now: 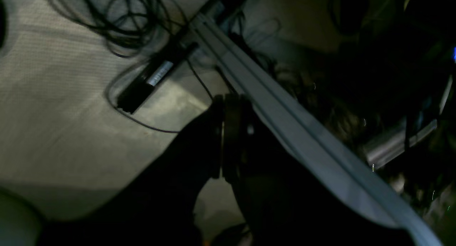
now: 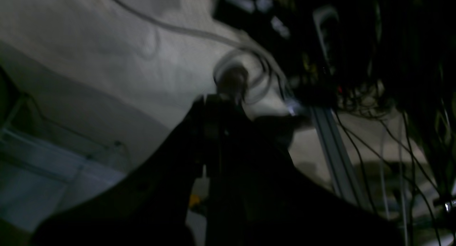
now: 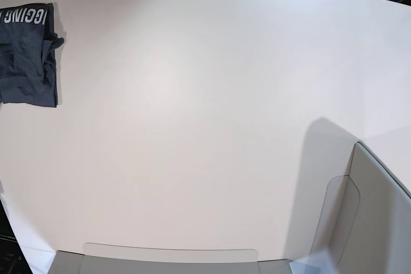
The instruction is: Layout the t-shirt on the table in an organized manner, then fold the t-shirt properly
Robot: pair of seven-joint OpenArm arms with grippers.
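The table (image 3: 212,107) is spreading wide and off-white below me in the base view, its curved far edge running along the top; the t-shirt (image 3: 27,52) is lying bunched at the table's far left edge, white lettering showing on its upper part; a grey bin wall (image 3: 366,216) is standing at the lower right corner. My left gripper (image 1: 228,139) and my right gripper (image 2: 213,132) are showing only as dark blurred shapes in the wrist views; both are sitting closed, gripping nothing I can make out.

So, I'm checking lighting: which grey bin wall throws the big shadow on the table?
The tall wall at the base view's right; its shadow spreads left. The low wall along the bottom edge casts none visible.
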